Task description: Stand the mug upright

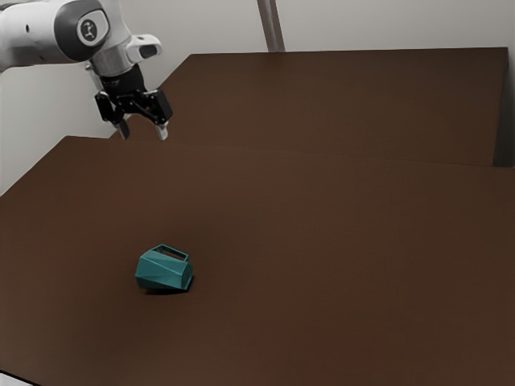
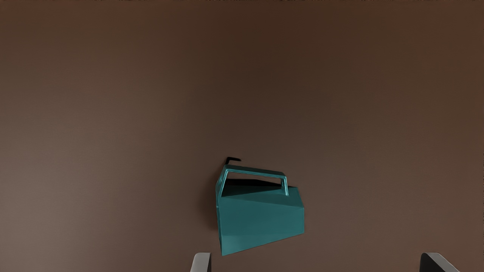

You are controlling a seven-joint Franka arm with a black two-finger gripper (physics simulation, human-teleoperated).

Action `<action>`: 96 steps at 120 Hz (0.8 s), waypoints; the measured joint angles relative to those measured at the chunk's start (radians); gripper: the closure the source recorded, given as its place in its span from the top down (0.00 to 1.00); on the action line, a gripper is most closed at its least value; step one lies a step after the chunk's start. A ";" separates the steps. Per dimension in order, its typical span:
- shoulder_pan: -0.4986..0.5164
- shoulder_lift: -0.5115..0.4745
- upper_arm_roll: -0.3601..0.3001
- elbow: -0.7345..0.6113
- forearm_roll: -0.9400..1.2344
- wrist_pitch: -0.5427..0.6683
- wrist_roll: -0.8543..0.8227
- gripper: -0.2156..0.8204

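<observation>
My pincer is released: its two fingers stand wide apart, with a broad gap between them. It grasps nothing, and neither finger touches anything. In the exterior view, it hangs high over the worktop, at the end of the arm, with its fingertips directed downward. It is well apart from the mug.

This mug lies on its side upon the worktop, so it is not upright. In the exterior view I find it toward the exterior view's left, in the nearer part of the worktop, lower than the pincer. In the wrist view it lies just beyond the line of the two fingertips, nearer to one of them than to the other.

The colour of the mug is blue-green, and its body is made of flat faces with clear edges. The body is wider at one end and becomes narrower to the other. Its handle, of the same colour, is angular and makes an open loop along the body. It is on the side of the mug which is turned away from the fingertips, and it is raised up from the body. Which end is the mouth, I cannot tell surely. A dark shadow lies on the brown surface, along the mug.
</observation>
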 joint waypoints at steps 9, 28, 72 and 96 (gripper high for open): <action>0.002 0.001 -0.002 0.002 0.001 0.004 -0.002 0.79; 0.013 -0.027 -0.008 -0.004 0.005 0.004 -0.004 0.79; 0.098 -0.216 -0.006 -0.327 -0.137 0.050 0.036 0.79; 0.207 -0.229 -0.005 -0.491 -0.279 0.071 0.115 0.79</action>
